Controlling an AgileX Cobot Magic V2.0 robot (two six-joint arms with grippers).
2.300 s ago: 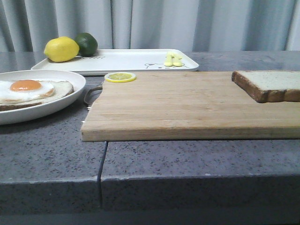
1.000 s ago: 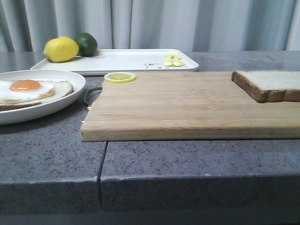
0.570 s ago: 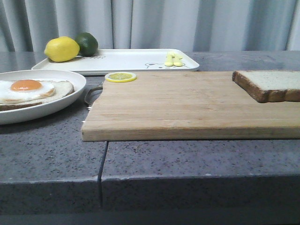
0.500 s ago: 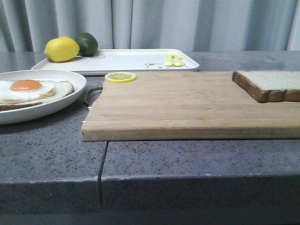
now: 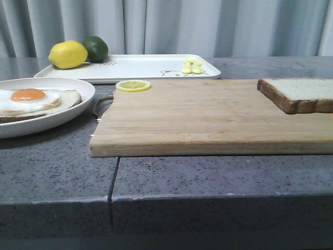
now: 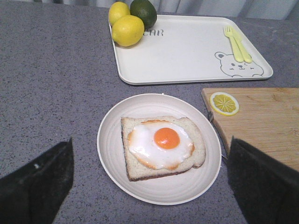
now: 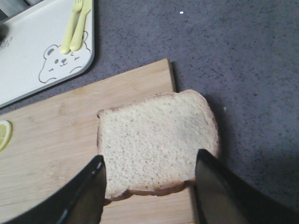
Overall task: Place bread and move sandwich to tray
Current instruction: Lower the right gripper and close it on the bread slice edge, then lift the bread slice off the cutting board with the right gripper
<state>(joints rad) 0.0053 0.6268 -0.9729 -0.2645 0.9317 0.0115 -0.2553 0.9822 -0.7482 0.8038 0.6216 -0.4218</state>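
Bread (image 5: 301,94) lies flat on the wooden cutting board (image 5: 208,117), at the board's right far corner, one crust edge hanging a bit past the board's side edge in the right wrist view (image 7: 156,140). Right pincer (image 7: 148,186) is spread wide above the bread, a dark finger (image 7: 88,196) over each side of the slice, not clearly touching it; nothing gripped.

Sandwich (image 5: 34,101), egg on a single slice, sits on the round white plate (image 5: 78,107) left of the board, plate rim just beside the board's metal handle (image 5: 101,104). In the left wrist view the egg toast (image 6: 161,144) is centered on the plate (image 6: 112,158). Left pincer (image 6: 149,186) is spread wide above the plate, fingers (image 6: 37,186) well apart, holding nothing.

Tray (image 5: 140,67) lies behind the board, toward the curtain (image 5: 182,26), on the grey bench (image 5: 182,177). On the tray: lemon (image 5: 67,54) and lime (image 5: 96,48) at its left end, touching each other; yellow fork set (image 5: 191,66) near its right end by the bear print (image 6: 238,67). The left wrist view shows a second lemon (image 6: 118,10) behind the first. Lemon slice (image 5: 133,85) rests on the board's far left corner, nearest the tray.

No arm shows in the front view.
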